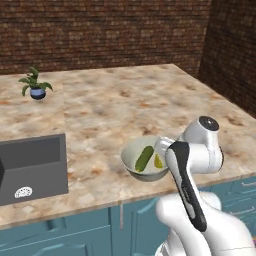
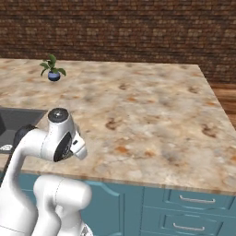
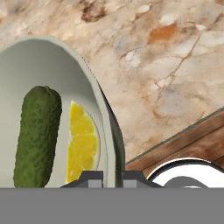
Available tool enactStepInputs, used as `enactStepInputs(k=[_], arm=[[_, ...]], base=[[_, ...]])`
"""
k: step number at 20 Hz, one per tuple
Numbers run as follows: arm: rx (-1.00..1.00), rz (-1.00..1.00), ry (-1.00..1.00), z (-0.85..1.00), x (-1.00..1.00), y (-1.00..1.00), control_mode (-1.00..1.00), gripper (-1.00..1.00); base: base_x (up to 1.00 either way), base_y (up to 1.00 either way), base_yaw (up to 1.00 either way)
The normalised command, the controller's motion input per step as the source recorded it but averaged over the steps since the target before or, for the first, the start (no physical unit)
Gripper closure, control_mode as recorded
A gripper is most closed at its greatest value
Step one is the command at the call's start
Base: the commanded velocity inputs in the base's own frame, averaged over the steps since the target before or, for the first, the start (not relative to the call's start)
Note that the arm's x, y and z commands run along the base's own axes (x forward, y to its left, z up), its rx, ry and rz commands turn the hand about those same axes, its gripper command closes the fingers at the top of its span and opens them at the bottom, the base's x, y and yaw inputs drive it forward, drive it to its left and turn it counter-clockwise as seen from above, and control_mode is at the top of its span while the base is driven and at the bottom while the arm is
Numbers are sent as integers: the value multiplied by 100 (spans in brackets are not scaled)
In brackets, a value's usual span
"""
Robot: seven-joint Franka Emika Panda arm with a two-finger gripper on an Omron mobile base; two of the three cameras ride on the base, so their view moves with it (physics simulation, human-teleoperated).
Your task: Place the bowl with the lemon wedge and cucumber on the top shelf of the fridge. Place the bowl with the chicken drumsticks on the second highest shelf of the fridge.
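Note:
A pale green bowl [image 1: 131, 159] sits on the marble counter close to its front edge. Inside it lie a dark green cucumber [image 1: 144, 157] and a yellow lemon wedge [image 1: 158, 161]. In the hand view the bowl [image 3: 52, 65] takes up the left side, with the cucumber [image 3: 37, 135] and the lemon wedge [image 3: 82, 144] inside. My gripper [image 3: 113, 178] is shut on the bowl's near right rim, one fingertip inside the wall and one outside. The bowl with the chicken drumsticks and the fridge are out of view.
A dark sink [image 1: 30, 165] is set into the counter at the left. A small potted plant [image 1: 35, 85] stands far back on the left. Teal cabinet fronts [image 1: 90, 230] run below the counter edge, and a brick wall closes off the back.

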Motion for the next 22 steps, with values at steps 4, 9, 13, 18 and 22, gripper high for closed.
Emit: enactStepInputs(k=[4,9,13,18,22], arm=[[3,-7,-26,91,-91,-11,-100,100],[3,-4,-1,19,-17,-8,-100,100],[0,0,0,0,0,0,100,100],[0,0,0,0,0,0,100,100],[0,0,0,0,0,0,100,100]], base=[[0,0,0],[0,0,0],[-64,-6,19],[-60,-3,90],[-5,0,100]])
